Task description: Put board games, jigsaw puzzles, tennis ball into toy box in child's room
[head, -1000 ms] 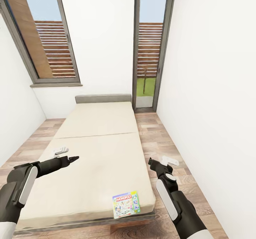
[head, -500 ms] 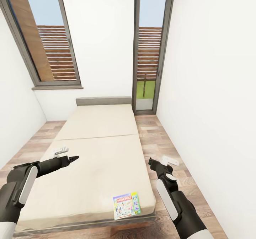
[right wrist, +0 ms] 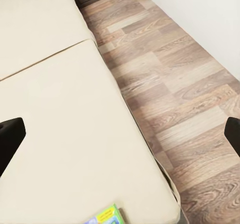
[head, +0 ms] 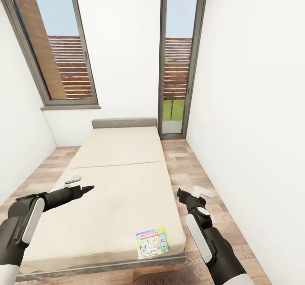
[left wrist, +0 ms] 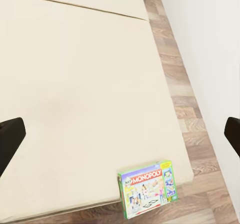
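One board game, the colourful Monopoly box point(head: 151, 243), lies flat at the near right corner of the bed point(head: 118, 149), a beige mattress in two sections. It also shows in the left wrist view point(left wrist: 147, 186), and its corner peeks into the right wrist view point(right wrist: 106, 216). My left gripper point(head: 87, 188) hovers open over the near left part of the mattress, empty point(left wrist: 121, 136). My right gripper point(head: 179, 193) hangs open and empty beside the bed's right edge point(right wrist: 121, 134), above and behind the box. The table, toy box, puzzles and ball are out of view.
A strip of wood-plank floor point(head: 190, 170) runs between the bed and the white right wall point(head: 254, 107). Tall dark-framed windows point(head: 178, 64) stand behind the grey headboard point(head: 125, 122). More floor lies left of the bed point(head: 51, 162).
The whole picture has shifted slightly, with the headboard and windows now lower in the frame, so the camera moved. Both arms hold the same pose, and the Monopoly box lies where it was.
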Available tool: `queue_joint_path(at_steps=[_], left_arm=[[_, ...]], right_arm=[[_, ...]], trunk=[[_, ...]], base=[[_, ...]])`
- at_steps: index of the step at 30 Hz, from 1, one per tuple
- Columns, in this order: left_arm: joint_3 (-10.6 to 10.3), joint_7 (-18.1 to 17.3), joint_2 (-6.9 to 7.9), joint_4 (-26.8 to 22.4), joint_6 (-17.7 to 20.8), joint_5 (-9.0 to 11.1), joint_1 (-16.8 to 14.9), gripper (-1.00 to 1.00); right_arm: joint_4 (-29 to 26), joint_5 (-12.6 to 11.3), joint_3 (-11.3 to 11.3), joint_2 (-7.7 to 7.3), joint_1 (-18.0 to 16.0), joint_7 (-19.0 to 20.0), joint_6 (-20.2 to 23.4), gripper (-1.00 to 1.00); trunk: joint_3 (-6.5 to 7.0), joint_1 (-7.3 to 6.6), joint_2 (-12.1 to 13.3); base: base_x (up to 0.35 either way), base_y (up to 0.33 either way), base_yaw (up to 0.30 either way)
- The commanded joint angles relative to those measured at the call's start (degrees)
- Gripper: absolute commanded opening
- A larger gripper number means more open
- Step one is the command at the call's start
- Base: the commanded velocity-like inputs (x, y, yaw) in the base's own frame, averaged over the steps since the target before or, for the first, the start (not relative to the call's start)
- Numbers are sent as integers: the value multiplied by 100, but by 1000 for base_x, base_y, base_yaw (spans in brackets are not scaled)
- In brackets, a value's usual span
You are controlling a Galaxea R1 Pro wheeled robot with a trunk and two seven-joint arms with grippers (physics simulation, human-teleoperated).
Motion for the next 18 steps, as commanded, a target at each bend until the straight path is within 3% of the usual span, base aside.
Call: queue_joint_path(at_steps=[1, 18], left_arm=[[3, -21, 0, -13, 34, -1, -6, 100], [13, -19, 0, -35, 34, -2, -6, 100]], right_arm=[[-8, -35, 9, -1, -6, -45, 20, 100], [-8, 17, 11, 3, -6, -52, 20, 100]], trunk=[[-3, 3, -11], [65, 3, -11]], base=[[-10, 3, 0], [-78, 37, 0]])
